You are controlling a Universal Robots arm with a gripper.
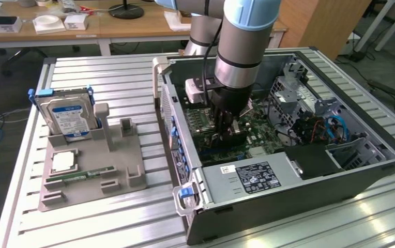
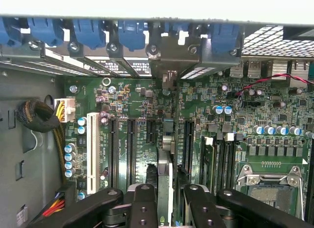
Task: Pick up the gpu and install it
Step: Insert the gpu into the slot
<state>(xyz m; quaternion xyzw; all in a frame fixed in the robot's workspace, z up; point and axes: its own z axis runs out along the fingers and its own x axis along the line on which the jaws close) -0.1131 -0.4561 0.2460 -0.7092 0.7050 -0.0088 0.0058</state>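
Inside the open PC case (image 1: 363, 170), over the motherboard (image 2: 147, 105). My gripper (image 2: 164, 201) is down among the expansion slots, arm coming in from above through the case's open side.

The gpu (image 2: 166, 176) stands on edge between my fingers (image 2: 142, 203), thin card seen end-on, its length running from me toward the rear wall of the case. Its silver bracket (image 2: 169, 79) meets that wall under the blue slot clips (image 2: 132, 34). Held upright like this so the board edge lines with a slot (whether it is fully seated I cannot tell).

Jaws: set close on either side of the card; whether they are pressing it or just off it I cannot tell.

Around the card, relative to it:
- black expansion slots (image 2: 131, 149) just beside, on both sides
- a white slot (image 2: 91, 149) further out, then a yellow-wired power connector (image 2: 65, 110) and a sleeved cable bundle (image 2: 39, 117)
- memory slots and the CPU socket (image 2: 269, 191) on the other side, capacitors (image 2: 223, 110) near
- red wire (image 2: 260, 83) near the rear ports, apart from the card

On the bench (image 1: 115, 72), well apart from the case: a grey holder (image 1: 97, 175) with a blue-labelled hard drive (image 1: 67, 116), a CPU (image 1: 63, 161) and a memory stick (image 1: 80, 175).
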